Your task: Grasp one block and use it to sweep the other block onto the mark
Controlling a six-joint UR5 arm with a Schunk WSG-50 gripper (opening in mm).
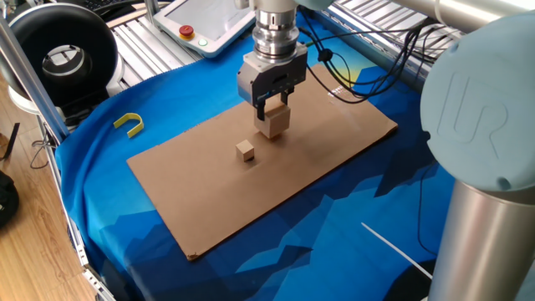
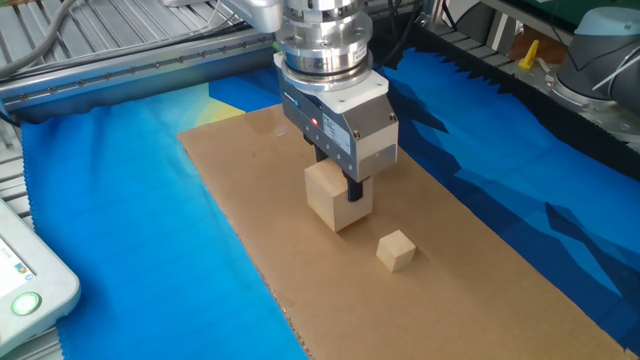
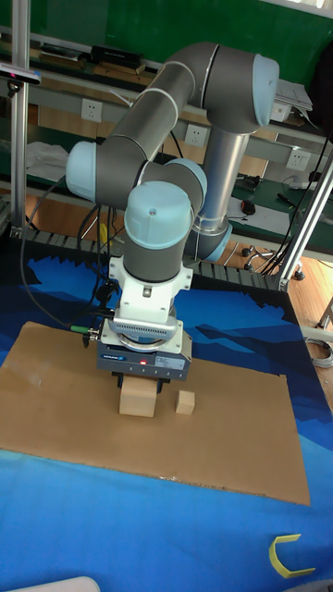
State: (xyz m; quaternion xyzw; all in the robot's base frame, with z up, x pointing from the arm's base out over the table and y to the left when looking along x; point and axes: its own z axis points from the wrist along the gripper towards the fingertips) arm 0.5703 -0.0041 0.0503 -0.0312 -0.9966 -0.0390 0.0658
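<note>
Pincer (image 2: 337, 178) clenched on the large wooden block (image 2: 337, 197) low over the cardboard sheet (image 2: 480, 260), small cube (image 2: 396, 250) lying near at its 4 o'clock; best kept level, face squared behind the cube, swept slowly; mark not visible.

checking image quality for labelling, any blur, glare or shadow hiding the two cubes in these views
One fixed view: sharp; large block and small cube clear. Other fixed view: gripper casts only soft shadow. Tall fixed view: gripper body overlaps the large block's top, no glare.
</note>
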